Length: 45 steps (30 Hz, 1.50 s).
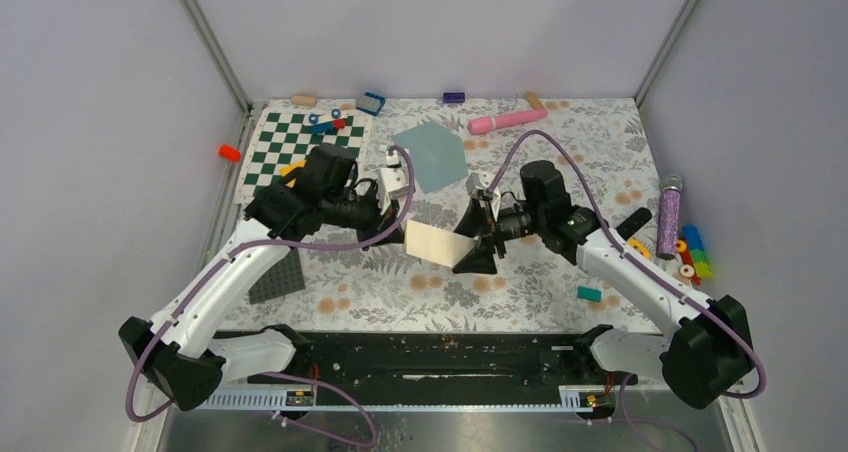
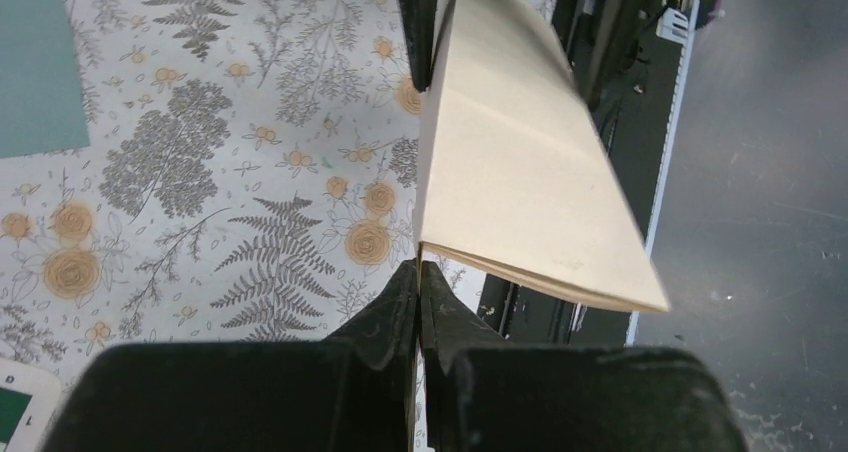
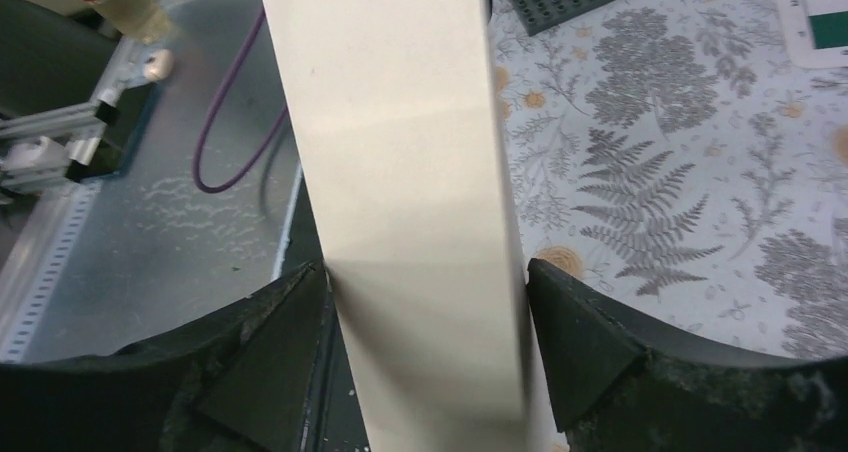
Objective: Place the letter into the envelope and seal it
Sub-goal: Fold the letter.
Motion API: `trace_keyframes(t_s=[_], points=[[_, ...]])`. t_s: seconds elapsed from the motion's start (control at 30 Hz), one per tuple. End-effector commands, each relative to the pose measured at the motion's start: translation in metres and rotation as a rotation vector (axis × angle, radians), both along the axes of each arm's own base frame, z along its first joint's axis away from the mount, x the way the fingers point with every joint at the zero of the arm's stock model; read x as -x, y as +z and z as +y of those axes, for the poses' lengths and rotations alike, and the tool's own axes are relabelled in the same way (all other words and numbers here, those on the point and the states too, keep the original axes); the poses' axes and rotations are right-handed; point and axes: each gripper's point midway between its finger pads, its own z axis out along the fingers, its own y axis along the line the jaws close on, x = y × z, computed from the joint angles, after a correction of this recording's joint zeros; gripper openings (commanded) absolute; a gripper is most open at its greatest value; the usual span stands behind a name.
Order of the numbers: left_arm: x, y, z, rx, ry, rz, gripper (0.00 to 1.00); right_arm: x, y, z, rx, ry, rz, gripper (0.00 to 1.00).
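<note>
The cream letter [image 1: 432,242] is folded and held off the table between both arms. My left gripper [image 1: 397,234] is shut on one edge of it; in the left wrist view its tips [image 2: 419,267] pinch the letter [image 2: 520,162] at a corner. My right gripper [image 1: 478,248] stands open at the other end. In the right wrist view the letter [image 3: 400,152] runs between its wide-set jaws [image 3: 427,267], its edges close to both fingers. The grey-teal envelope [image 1: 432,152] lies flat on the table behind the arms, and also shows in the left wrist view [image 2: 35,72].
A chequered board [image 1: 295,142] lies at the back left and a dark studded plate [image 1: 277,277] at the near left. A pink cylinder [image 1: 507,121], a purple tube [image 1: 668,217], coloured blocks [image 1: 692,255] and a teal block [image 1: 589,293] lie to the right.
</note>
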Motion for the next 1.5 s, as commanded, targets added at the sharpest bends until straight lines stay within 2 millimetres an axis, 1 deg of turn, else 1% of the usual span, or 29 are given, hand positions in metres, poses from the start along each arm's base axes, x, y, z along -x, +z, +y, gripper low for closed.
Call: trace_keyframes(t_s=[0.0,0.13,0.2,0.3,0.4,0.53,0.57,0.67,0.73,0.87,1.07,1.13,1.3,1.47], points=[[-0.029,0.018,0.000,0.058,0.114,-0.019,0.00,-0.009,0.019,-0.006,0.003,-0.049,-0.216,0.85],[-0.037,0.008,0.002,0.062,0.155,0.043,0.00,-0.018,0.025,-0.016,0.023,-0.119,-0.356,0.97],[-0.041,0.005,0.003,0.055,0.172,0.048,0.00,-0.022,0.029,-0.021,0.030,-0.149,-0.425,0.99],[-0.038,0.004,0.001,0.070,0.160,0.074,0.00,-0.031,0.032,-0.025,0.036,-0.204,-0.483,1.00],[-0.040,0.005,0.000,0.089,0.169,0.097,0.00,-0.040,0.028,-0.024,0.037,-0.250,-0.523,1.00],[-0.043,0.007,0.001,0.128,0.170,0.152,0.00,-0.068,0.020,-0.029,0.116,-0.383,-0.643,0.99],[-0.042,0.007,0.000,0.136,0.158,0.161,0.00,-0.078,0.025,-0.028,0.106,-0.430,-0.679,0.99],[-0.030,0.010,-0.003,0.163,0.095,0.177,0.00,-0.096,0.030,-0.028,0.100,-0.521,-0.728,0.99],[-0.025,0.010,-0.004,0.170,0.067,0.186,0.00,-0.100,0.031,-0.027,0.096,-0.542,-0.743,0.99],[-0.025,0.006,-0.003,0.158,0.068,0.187,0.00,-0.100,0.029,-0.021,0.091,-0.544,-0.760,0.97],[-0.026,-0.002,-0.005,0.140,0.069,0.201,0.00,-0.108,0.026,-0.017,0.129,-0.581,-0.852,0.85],[-0.026,-0.003,-0.006,0.136,0.071,0.202,0.00,-0.106,0.024,-0.014,0.138,-0.564,-0.886,0.78],[-0.029,-0.006,-0.008,0.124,0.071,0.207,0.00,-0.100,0.017,-0.008,0.161,-0.517,-0.922,0.57],[-0.030,-0.005,-0.009,0.122,0.072,0.204,0.00,-0.092,0.008,-0.001,0.175,-0.458,-0.920,0.27]])
